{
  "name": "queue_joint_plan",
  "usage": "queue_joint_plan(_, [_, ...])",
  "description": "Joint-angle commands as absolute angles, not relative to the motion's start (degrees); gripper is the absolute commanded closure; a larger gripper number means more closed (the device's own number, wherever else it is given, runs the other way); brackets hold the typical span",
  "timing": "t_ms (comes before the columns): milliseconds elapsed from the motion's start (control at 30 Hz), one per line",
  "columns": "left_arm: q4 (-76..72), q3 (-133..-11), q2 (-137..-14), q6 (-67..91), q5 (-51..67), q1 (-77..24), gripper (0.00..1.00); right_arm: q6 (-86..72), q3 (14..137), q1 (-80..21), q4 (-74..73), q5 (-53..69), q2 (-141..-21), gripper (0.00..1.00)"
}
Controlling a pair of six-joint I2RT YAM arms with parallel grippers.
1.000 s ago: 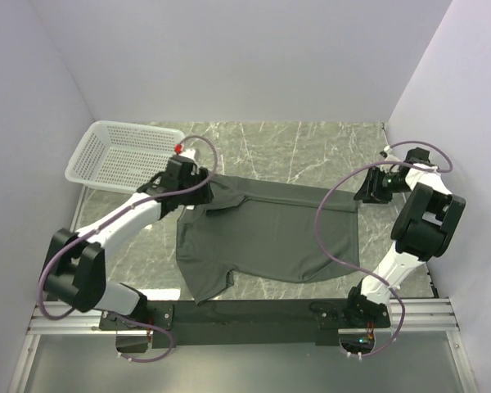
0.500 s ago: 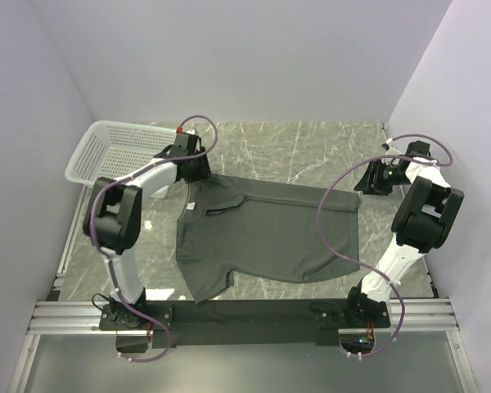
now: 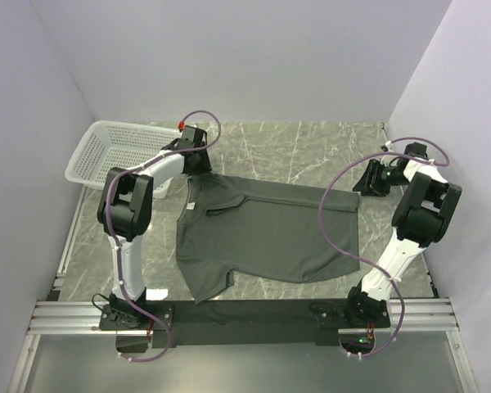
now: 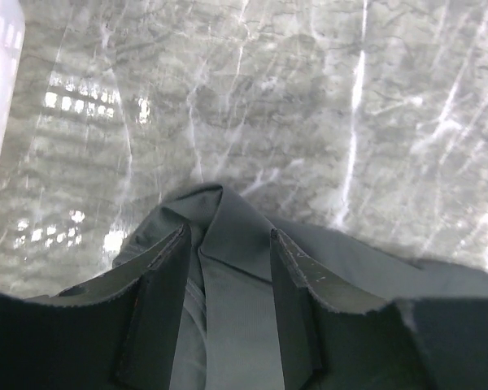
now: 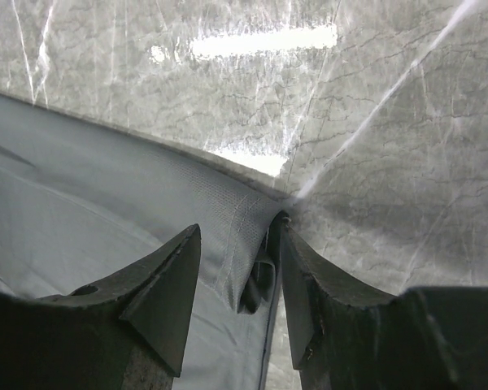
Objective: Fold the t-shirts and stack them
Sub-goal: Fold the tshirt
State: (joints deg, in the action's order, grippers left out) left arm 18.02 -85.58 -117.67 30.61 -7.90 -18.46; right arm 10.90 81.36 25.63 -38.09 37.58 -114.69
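One dark grey-green t-shirt (image 3: 270,233) lies spread flat on the marble table, neck to the left and hem to the right. My left gripper (image 3: 198,168) is at the shirt's far left corner. In the left wrist view it (image 4: 228,236) stands open, its fingers either side of a folded edge of the t-shirt (image 4: 236,309). My right gripper (image 3: 367,184) is at the far right hem corner. In the right wrist view it (image 5: 239,227) is open too, with a rumpled fold of the t-shirt's hem (image 5: 106,187) between its fingers.
A white mesh basket (image 3: 119,151) sits at the far left, just left of the left gripper. Lilac walls close in the table on three sides. The black mounting rail (image 3: 245,315) runs along the near edge, close to the shirt's near sleeve.
The left arm has folded back and its gripper has moved farther back at the shirt's far left corner. The right gripper has shifted slightly farther back at the hem corner.
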Motion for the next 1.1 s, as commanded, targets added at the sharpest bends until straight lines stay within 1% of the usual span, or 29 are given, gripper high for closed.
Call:
queue_joint_plan(0, [18.2, -88.9, -119.3, 29.4, -9.8, -18.3, 0.53, 10.1, 84.2, 25.1, -36.9, 38.7, -115.2, 0.49])
queue_joint_plan(167, [18.1, -90.3, -120.7, 29.7, -9.8, -18.2, 0.68, 9.6, 84.5, 25.0, -36.5, 38.1, -115.7, 0.49])
queue_joint_plan(200, [18.1, -90.1, -120.6, 29.8, -9.8, -18.2, 0.68, 9.6, 84.6, 25.0, -36.4, 38.0, -115.7, 0.49])
queue_joint_plan(233, [17.8, -89.6, -120.2, 29.9, -9.8, -18.2, 0.73, 9.3, 84.6, 25.0, -36.2, 38.0, -115.8, 0.49])
queue_joint_plan(333, [17.2, -88.3, -118.7, 29.8, -10.1, -18.2, 0.82, 8.8, 84.8, 24.9, -36.1, 38.3, -116.3, 0.49])
queue_joint_plan(500, [15.5, -84.0, -115.8, 30.1, -9.9, -18.1, 0.9, 7.9, 84.4, 24.8, -35.4, 37.7, -116.4, 0.49])
queue_joint_plan(600, [14.6, -82.5, -114.4, 30.4, -9.4, -18.0, 0.92, 7.6, 84.0, 24.8, -35.3, 37.1, -116.4, 0.49])
queue_joint_plan(967, [14.2, -82.4, -114.2, 30.6, -7.6, -17.9, 0.92, 6.7, 84.9, 22.0, -36.0, 33.0, -119.4, 0.53])
queue_joint_plan(1067, [14.2, -82.1, -113.9, 30.7, -7.3, -17.9, 0.92, 6.4, 85.2, 21.7, -35.9, 32.3, -119.6, 0.6])
